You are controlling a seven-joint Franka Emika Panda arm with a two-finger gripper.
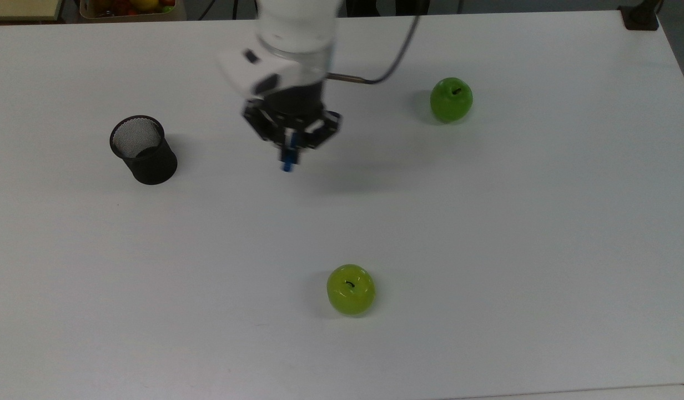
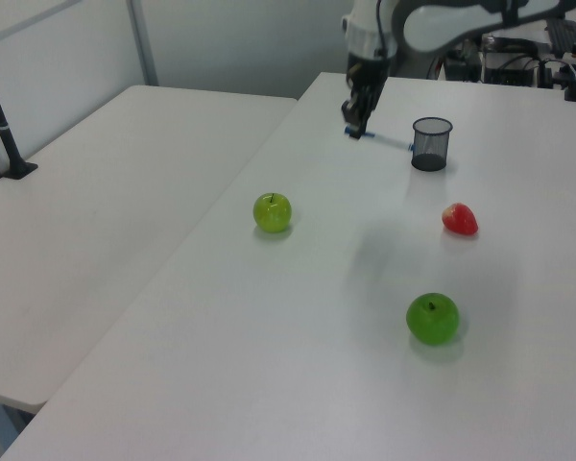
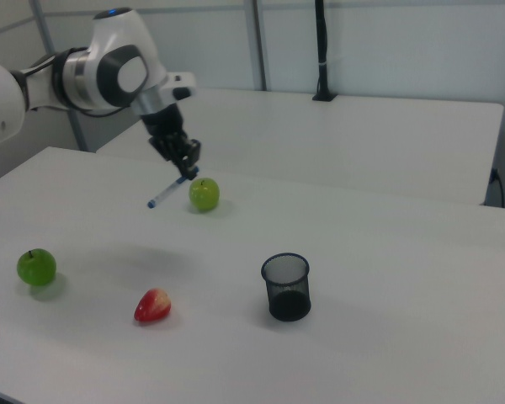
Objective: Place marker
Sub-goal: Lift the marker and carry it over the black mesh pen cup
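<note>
The marker hangs tilted in the air above the desk, clamped in the gripper, so the pickup is done while carrying it to the black mesh cup and releasing probably remain.

The arm has smooth white rounded shells with dark grey joint bands. A round dark cap with a small blue light sits on its top. Just above the gripper is a white angular block; the gripper itself is black. A thin dark cable curves behind it.
</note>
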